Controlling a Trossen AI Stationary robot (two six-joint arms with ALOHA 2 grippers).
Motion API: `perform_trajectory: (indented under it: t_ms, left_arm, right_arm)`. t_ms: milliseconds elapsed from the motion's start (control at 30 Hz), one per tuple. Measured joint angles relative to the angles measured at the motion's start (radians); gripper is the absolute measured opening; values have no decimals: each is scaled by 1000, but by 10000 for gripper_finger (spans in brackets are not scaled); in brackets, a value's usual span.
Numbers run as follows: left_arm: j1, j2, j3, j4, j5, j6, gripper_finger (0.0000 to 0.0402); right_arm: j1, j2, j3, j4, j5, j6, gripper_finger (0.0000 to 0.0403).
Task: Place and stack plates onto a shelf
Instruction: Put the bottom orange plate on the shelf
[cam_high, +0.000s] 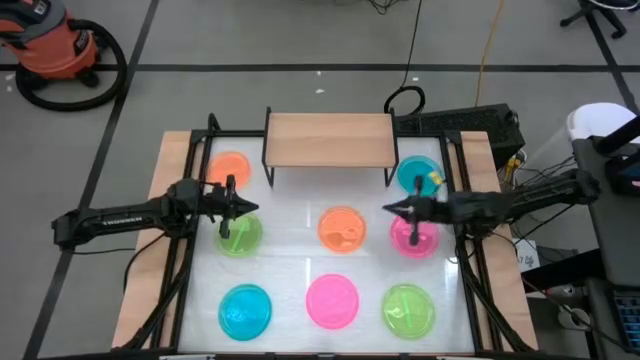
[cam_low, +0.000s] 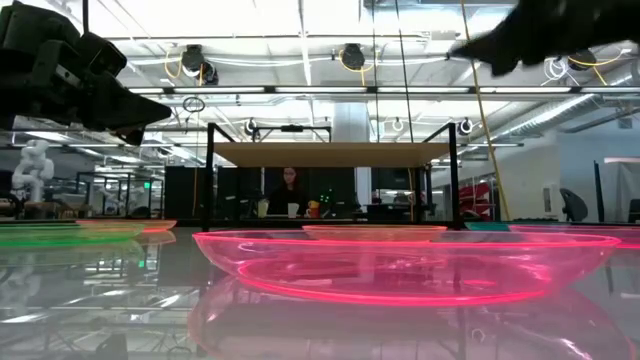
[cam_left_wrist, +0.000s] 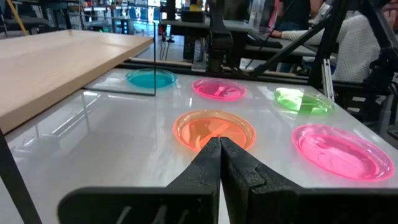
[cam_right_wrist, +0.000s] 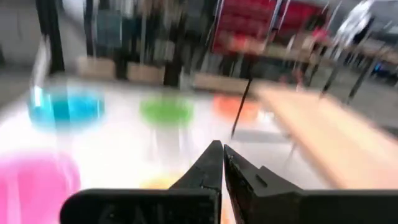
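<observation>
Several neon plates lie flat and apart on the white tabletop: orange (cam_high: 343, 228), pink (cam_high: 413, 235), green (cam_high: 240, 234), and more along the near edge. The light-wood shelf (cam_high: 328, 140) stands on its thin black legs at the far side, and its board is bare. An orange plate (cam_high: 230, 167) and a blue plate (cam_high: 418, 173) lie beside its legs. My left gripper (cam_high: 255, 208) hovers shut over the far edge of the green plate, pointing at the centre orange plate (cam_left_wrist: 214, 129). My right gripper (cam_high: 388, 208) hovers shut between the centre orange and pink plates, pointing left.
A black frame (cam_high: 190, 160) runs round the tabletop. In the near row lie a blue plate (cam_high: 245, 308), a pink plate (cam_high: 332, 300) and a green plate (cam_high: 408, 308). The centre orange plate lies between the two fingertips in front of the shelf. People sit in the room beyond.
</observation>
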Motion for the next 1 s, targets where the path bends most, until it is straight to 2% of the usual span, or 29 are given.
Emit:
perform_trajectory:
  t_ms: [133,300,400,633,767,1000]
  left_arm:
    - [0,0,0,0,0,0,8]
    - [0,0,0,0,0,0,8]
    - [0,0,0,0,0,0,8]
    - [0,0,0,0,0,0,8]
    - [0,0,0,0,0,0,8]
    - [0,0,0,0,0,0,8]
  right_arm:
    - [0,161,-4,8,-3,-10,0]
    - [1,359,-4,35,-88,-14,0]
    - [1,474,-4,86,-109,40,0]
    - [6,639,-4,245,-109,15,7]
    - [23,696,-2,300,-159,-38,45]
    - [58,770,3,329,-159,19,140]
